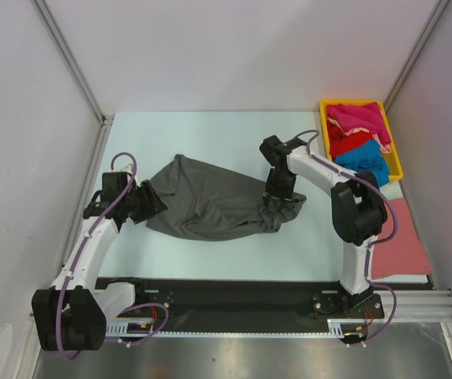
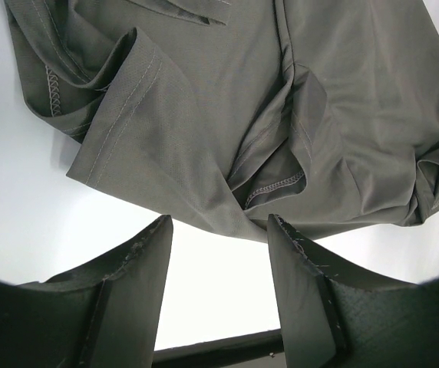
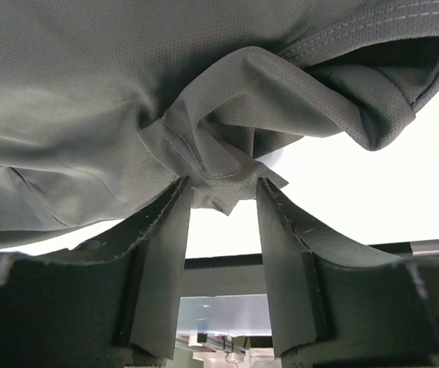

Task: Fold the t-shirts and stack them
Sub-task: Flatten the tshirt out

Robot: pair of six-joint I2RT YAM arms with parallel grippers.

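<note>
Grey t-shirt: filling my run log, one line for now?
grey t-shirt crumpled on table | left gripper open at edge | right gripper open, bunched cloth between jaws

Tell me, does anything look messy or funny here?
The dark grey t-shirt lies crumpled and twisted in the middle, not flat. The shirts in the yellow tray are a jumbled heap, unfolded. Only the pink shirt at the right edge of the table lies smooth.

Crumpled dark grey t-shirt centre; coloured t-shirts heaped far right; salmon-pink t-shirt flat.
</note>
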